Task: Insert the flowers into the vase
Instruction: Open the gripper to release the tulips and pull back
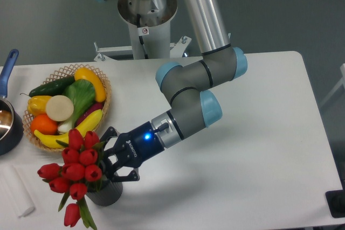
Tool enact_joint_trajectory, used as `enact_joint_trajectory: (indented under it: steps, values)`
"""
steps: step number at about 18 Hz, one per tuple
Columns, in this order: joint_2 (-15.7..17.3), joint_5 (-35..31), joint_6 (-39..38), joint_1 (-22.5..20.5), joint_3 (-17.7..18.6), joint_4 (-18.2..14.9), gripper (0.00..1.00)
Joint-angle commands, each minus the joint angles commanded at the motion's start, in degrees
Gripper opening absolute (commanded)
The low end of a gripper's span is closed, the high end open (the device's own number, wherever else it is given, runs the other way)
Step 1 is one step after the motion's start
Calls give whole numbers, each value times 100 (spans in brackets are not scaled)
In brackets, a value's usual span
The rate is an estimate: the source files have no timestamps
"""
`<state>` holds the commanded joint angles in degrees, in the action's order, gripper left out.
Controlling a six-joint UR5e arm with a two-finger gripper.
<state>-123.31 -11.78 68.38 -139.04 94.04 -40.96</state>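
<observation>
Robotics lab, UR5e arm (pixel 199 74) on pedestal, bare white table (pixel 259 149), grey wall, toy produce basket (pixel 102 112)

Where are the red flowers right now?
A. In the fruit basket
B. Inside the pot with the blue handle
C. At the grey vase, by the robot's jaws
C: the flowers bunch over the vase, with the gripper right beside them.

Bright even overhead light, soft shadows, sharp focus, mild glare

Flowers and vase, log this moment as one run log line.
flowers: standing in vase | gripper: at the bunch, jaw state unclear | wicker basket: behind, apart
</observation>
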Motion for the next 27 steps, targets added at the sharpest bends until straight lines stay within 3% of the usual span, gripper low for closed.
enact_joint_trajectory:
  steps: [2, 4, 7, 12, 17, 24, 27]
  values:
    - [-18, -18, 175, 0, 35, 0, 58]
    - [-18, -18, 220, 0, 18, -9, 81]
    - [17, -35, 220, -9, 18, 0, 99]
    - [122, -157, 229, -53, 70, 0, 100]
    - [439, -1159, 246, -70, 70, 0, 100]
    - [755, -2064, 246, -237, 184, 0, 100]
    - [1053, -2364, 246, -360, 377, -17, 100]
